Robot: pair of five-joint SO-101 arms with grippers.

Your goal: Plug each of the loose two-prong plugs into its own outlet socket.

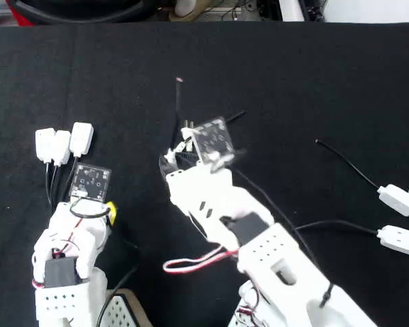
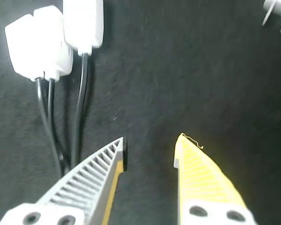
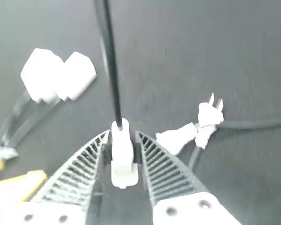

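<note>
The black table [image 1: 293, 82] lay open across its far half and between the arms and the right edge, where a far outlet socket and a near outlet socket rested close to the border, each trailing a black lead back toward the middle. At the left, three white outlet sockets [image 1: 60, 143] sat bunched together, touching, their leads running toward the left arm [image 1: 65, 259]. The left gripper [image 2: 150, 147] hung just short of them, fingers half open with nothing between them. Near the table's middle the right gripper [image 3: 122, 137] was clamped tight on a held plug [image 3: 121, 164] — its long axis lay in line with the fingers, and its cord [image 3: 107, 61] left the far end straight away from the arm. Its prongs were hidden in the right wrist view, and in the high view the arm's own wrist covered much of it — which way they faced could not be told
</note>
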